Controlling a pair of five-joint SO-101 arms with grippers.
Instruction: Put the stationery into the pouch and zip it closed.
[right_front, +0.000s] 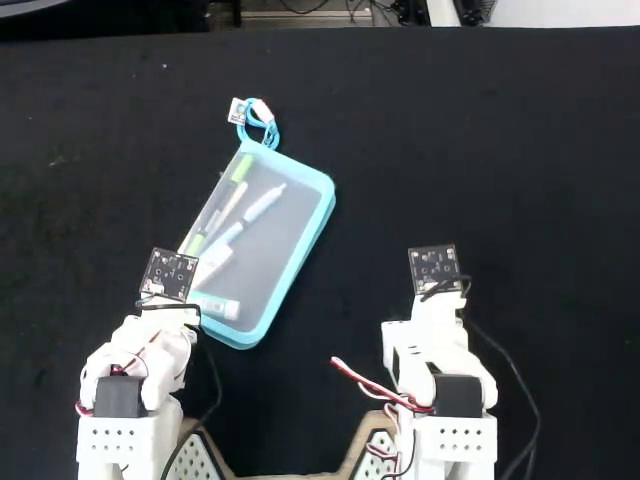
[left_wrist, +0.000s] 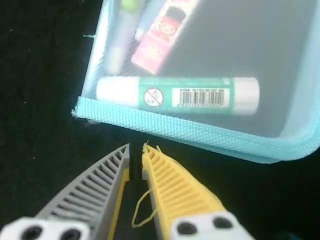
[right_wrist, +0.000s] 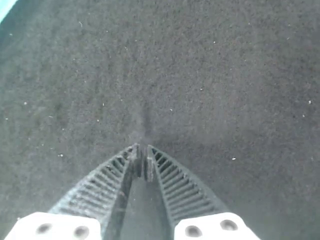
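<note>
The loading looks finished: the pens and a green-labelled glue stick all lie behind the translucent face of the teal-edged pouch, and no loose stationery shows on the black table cover. I cannot tell whether the zip is fully run. The teal border seen from the left wrist looks unbroken, and the zip pull loop sits at the pouch's far corner, toward 12 o'clock from the pouch's middle, so closing is probably done or nearly so. In the high view the pouch lies left of the table's centre, with its long axis running from 7 to 1 o'clock. The left gripper has its jaws together and empty, just off the pouch's near short edge, with the glue stick right behind that edge. The right gripper is also pressed together on nothing, over bare cloth, well apart from the pouch, which lies toward 9 o'clock from it.
</note>
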